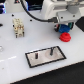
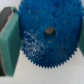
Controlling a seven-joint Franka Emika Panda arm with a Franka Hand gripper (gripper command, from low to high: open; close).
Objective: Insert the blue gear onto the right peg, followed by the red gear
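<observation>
Jaws clamped on the blue gear [image 2: 47, 34], both pegs bare; red gear [image 1: 64, 37] waits just beside — everything left.

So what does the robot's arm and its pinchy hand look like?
The arm is chunky, rounded and white, with a black cable looping beside it. Its gripper is dark in the exterior view. In the wrist view, a finger pad is a teal-green block on a dark backing.

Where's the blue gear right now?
The blue gear fills the wrist view between the gripper's teal fingers; in the exterior view the gripper sits at the upper right, just above the red gear.
</observation>
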